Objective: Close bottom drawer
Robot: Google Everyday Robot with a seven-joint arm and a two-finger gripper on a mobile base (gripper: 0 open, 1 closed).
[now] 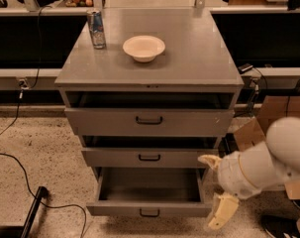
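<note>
The grey metal cabinet (149,73) has three drawers, all pulled out to some degree. The bottom drawer (115,210) sticks out the furthest, its inside is empty, and its short front panel carries a small black bar handle (149,212). My gripper (215,187) is at the lower right, beside the bottom drawer's right front corner. It is open, with one cream fingertip (209,160) up by the middle drawer's right end and the other (222,212) down next to the bottom drawer's front. It holds nothing.
A white bowl (143,47) and a drink can (96,29) stand on the cabinet top. A cardboard box (268,123) lies right of the cabinet. Black cables (21,167) and a black bar (33,209) lie on the speckled floor at left.
</note>
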